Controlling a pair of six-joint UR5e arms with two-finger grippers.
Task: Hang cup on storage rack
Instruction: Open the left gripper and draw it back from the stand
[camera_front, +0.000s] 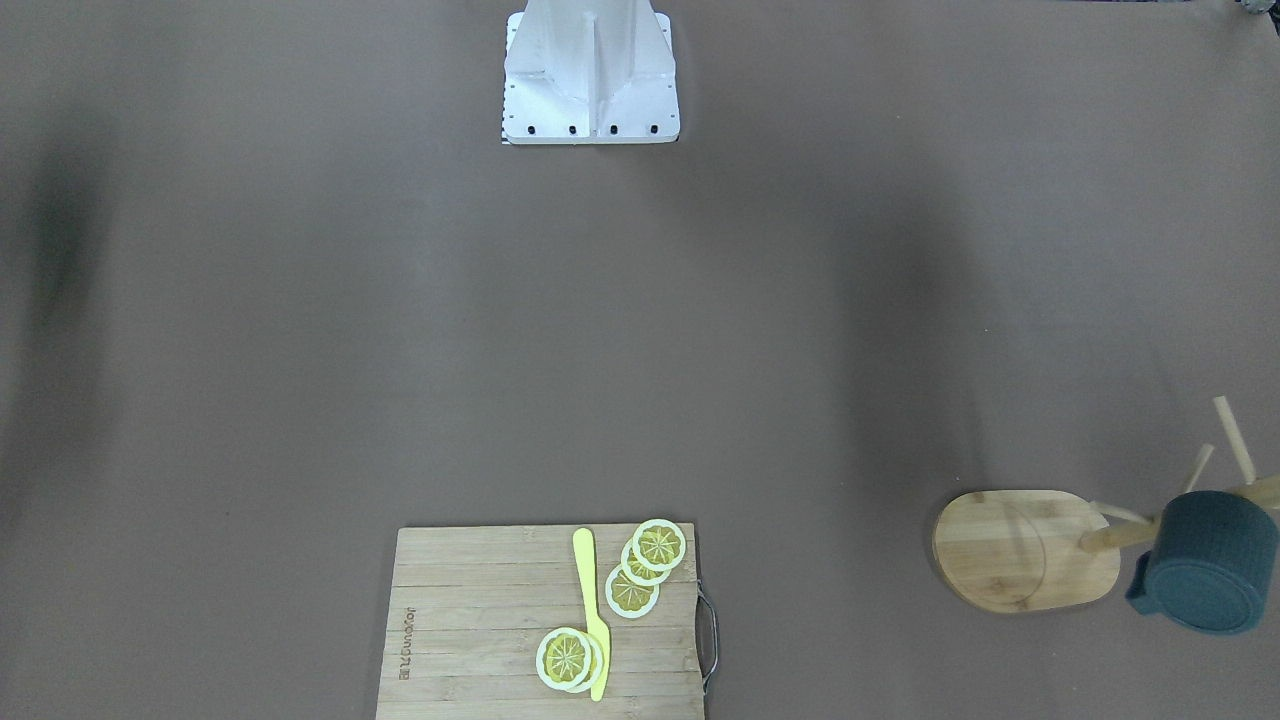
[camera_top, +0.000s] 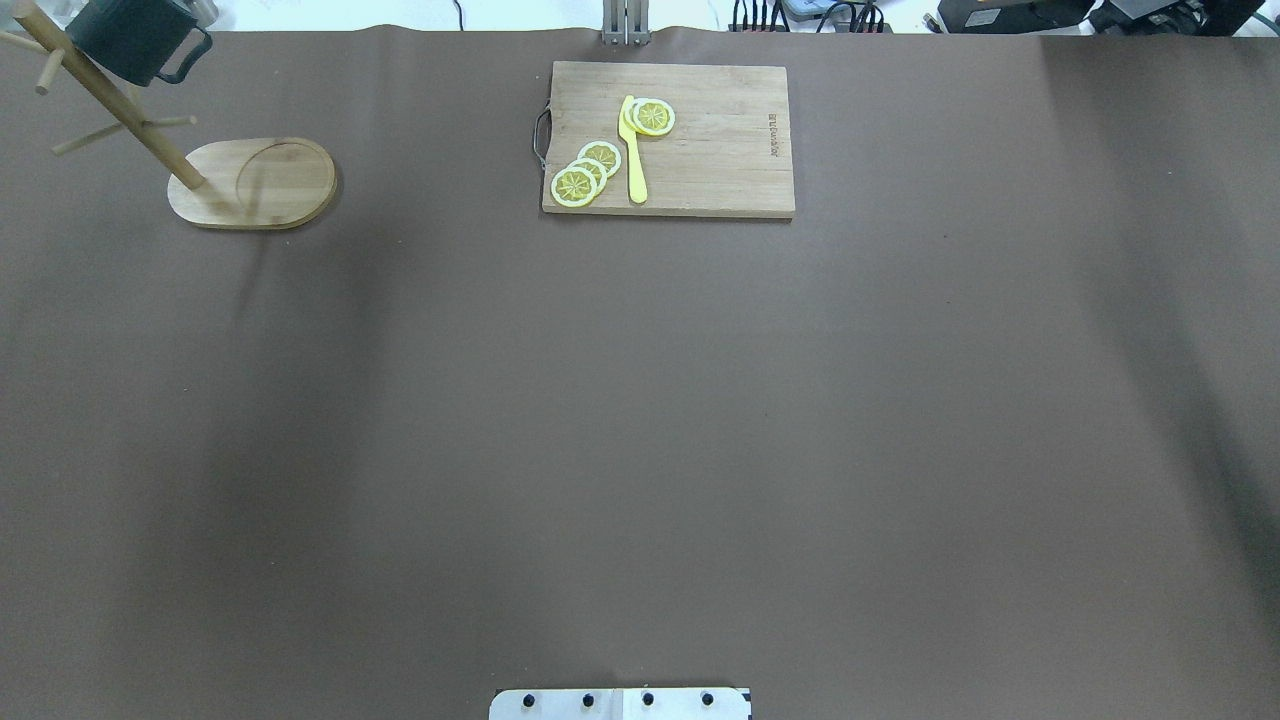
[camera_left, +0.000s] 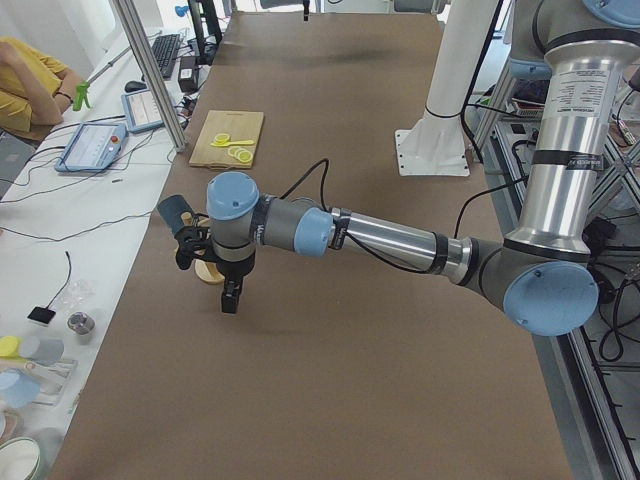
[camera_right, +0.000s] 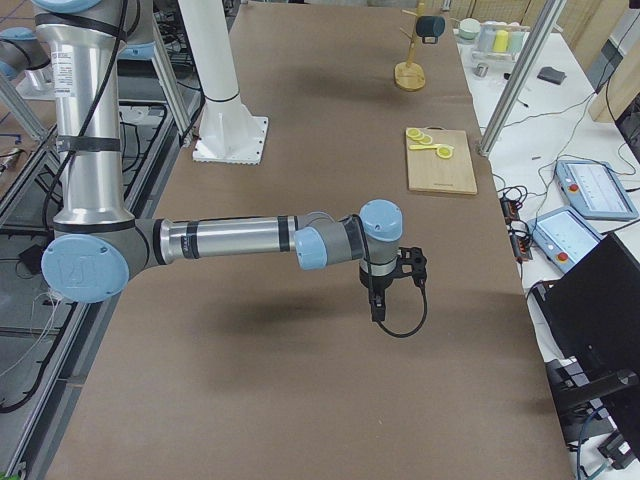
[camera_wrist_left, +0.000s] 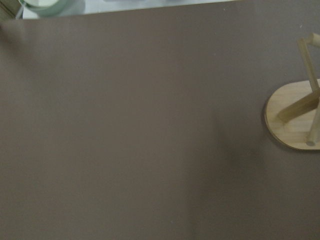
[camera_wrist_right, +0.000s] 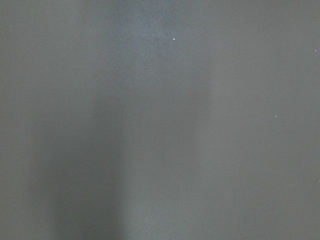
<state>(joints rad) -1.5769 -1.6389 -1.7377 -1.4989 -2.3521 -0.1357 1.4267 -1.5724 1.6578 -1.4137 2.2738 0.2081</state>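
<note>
The dark slate-blue cup (camera_front: 1210, 575) hangs on a peg of the bamboo storage rack (camera_front: 1020, 550), handle away from the post. Both stand at the table's far left in the overhead view: the cup (camera_top: 125, 40), the storage rack (camera_top: 260, 185). My left gripper (camera_left: 231, 298) hangs above the table near the rack, apart from the cup (camera_left: 172, 210); I cannot tell if it is open or shut. My right gripper (camera_right: 376, 308) hangs over bare table, far from the rack (camera_right: 408, 75); its state cannot be told. The left wrist view shows the rack's base (camera_wrist_left: 295, 117).
A rectangular wooden cutting board (camera_top: 720, 150) with several lemon slices (camera_top: 590, 170) and a yellow knife (camera_top: 633, 150) lies at the far middle of the table. The robot's white base (camera_front: 590, 80) stands at the near edge. Operators' desks with equipment run along the far side.
</note>
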